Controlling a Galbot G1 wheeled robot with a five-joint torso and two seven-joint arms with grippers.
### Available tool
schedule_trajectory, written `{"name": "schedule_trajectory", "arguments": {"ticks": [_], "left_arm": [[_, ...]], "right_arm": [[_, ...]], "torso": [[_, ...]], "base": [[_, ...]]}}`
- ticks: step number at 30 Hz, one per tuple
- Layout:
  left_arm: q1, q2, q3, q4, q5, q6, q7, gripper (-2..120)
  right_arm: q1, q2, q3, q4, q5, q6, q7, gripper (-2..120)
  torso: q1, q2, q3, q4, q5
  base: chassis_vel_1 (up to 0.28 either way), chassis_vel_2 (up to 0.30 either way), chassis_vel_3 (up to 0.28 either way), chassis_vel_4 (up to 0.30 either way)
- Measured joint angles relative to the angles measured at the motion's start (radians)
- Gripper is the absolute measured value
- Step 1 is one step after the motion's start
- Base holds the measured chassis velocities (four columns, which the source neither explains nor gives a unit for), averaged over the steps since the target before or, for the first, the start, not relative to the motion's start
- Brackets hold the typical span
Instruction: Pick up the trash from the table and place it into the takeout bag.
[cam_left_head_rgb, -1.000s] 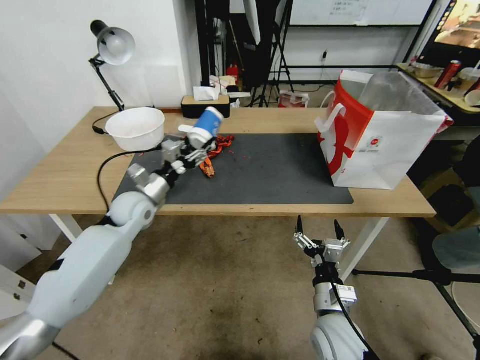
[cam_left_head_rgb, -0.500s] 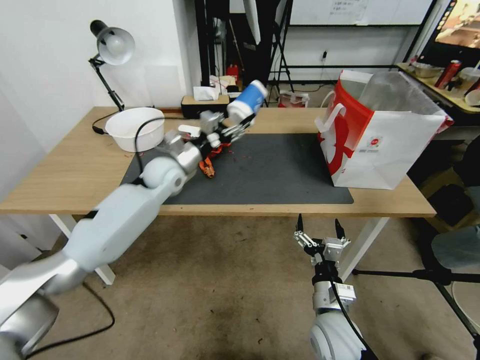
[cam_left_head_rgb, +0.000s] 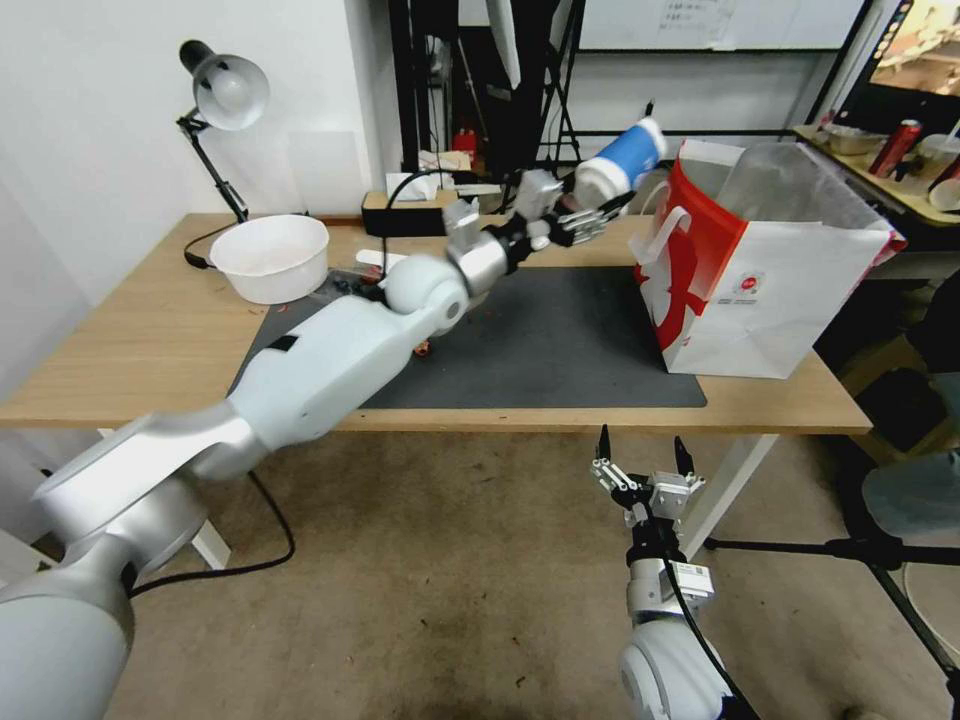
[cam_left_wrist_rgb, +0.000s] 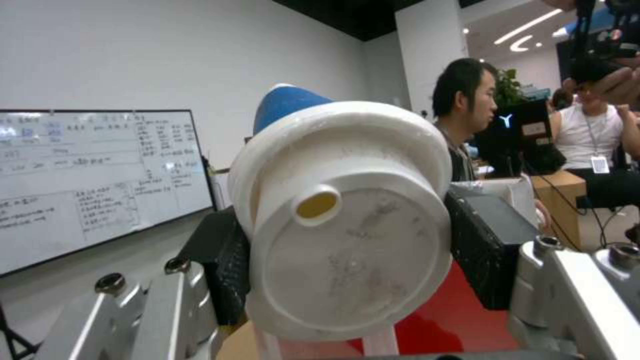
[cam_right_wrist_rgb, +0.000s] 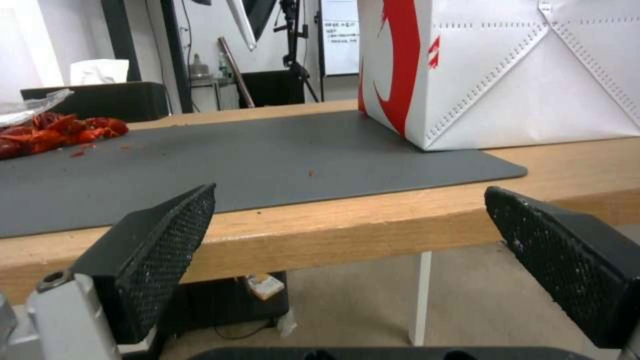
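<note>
My left gripper (cam_left_head_rgb: 592, 212) is shut on a blue white-lidded cup (cam_left_head_rgb: 625, 158), holding it tilted in the air just left of the takeout bag's open top. In the left wrist view the cup's white lid (cam_left_wrist_rgb: 347, 225) faces the camera between the black pads (cam_left_wrist_rgb: 487, 240). The white and red takeout bag (cam_left_head_rgb: 770, 270) stands on the table's right end, partly on the dark mat (cam_left_head_rgb: 560, 340). Red and orange litter (cam_right_wrist_rgb: 57, 127) lies on the mat's far left. My right gripper (cam_left_head_rgb: 640, 458) hangs open below the table's front edge (cam_right_wrist_rgb: 333, 220).
A white bowl (cam_left_head_rgb: 270, 255), a desk lamp (cam_left_head_rgb: 225, 90) and a dark tissue box (cam_left_head_rgb: 400, 222) stand at the table's back left. A tripod leg (cam_left_head_rgb: 850, 548) crosses the floor on the right. A side table with cans (cam_left_head_rgb: 900, 150) sits behind the bag.
My left arm has swung the blue cup up and to the right, from over the mat's left part to beside the bag's top. The right arm has stayed still.
</note>
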Motion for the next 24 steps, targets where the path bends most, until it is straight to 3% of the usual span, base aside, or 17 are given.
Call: {"name": "schedule_trajectory", "arguments": {"ticks": [8,15,19,22,24], "left_arm": [[-0.079,-0.093,0.041,0.088,-0.008,0.0,0.005,61],[-0.142,-0.237,0.056,0.215,-0.002,-0.014,0.03,61],[-0.152,-0.274,0.056,0.248,0.008,-0.019,0.037,61],[-0.163,-0.34,0.057,0.317,0.02,-0.029,0.049,61],[-0.165,-0.344,0.057,0.34,0.024,-0.034,0.052,61]], "right_arm": [[0.003,0.003,0.003,-0.009,0.002,0.002,0.001,100],[0.004,0.007,0.003,-0.018,0.002,0.007,0.002,100],[0.003,0.005,0.004,-0.02,0.002,0.008,0.003,100],[0.004,0.004,0.005,-0.022,0.003,0.009,0.003,100],[0.004,0.005,0.005,-0.023,0.003,0.01,0.004,100]], "torso": [[0.0,0.0,0.0,0.0,0.0],[0.0,0.0,0.0,-0.0001,0.0001],[0.0,0.0,0.0,-0.0002,0.0],[0.0,0.0,0.0,-0.0008,0.0],[0.0,0.0,0.0,-0.0005,0.0]], "base": [[0.0,0.0,0.0,0.0],[0.0,0.0,0.0,0.0],[0.0,0.0,0.0,0.0],[0.0,0.0,0.0,0.0],[0.0,0.0,0.0,0.0]]}}
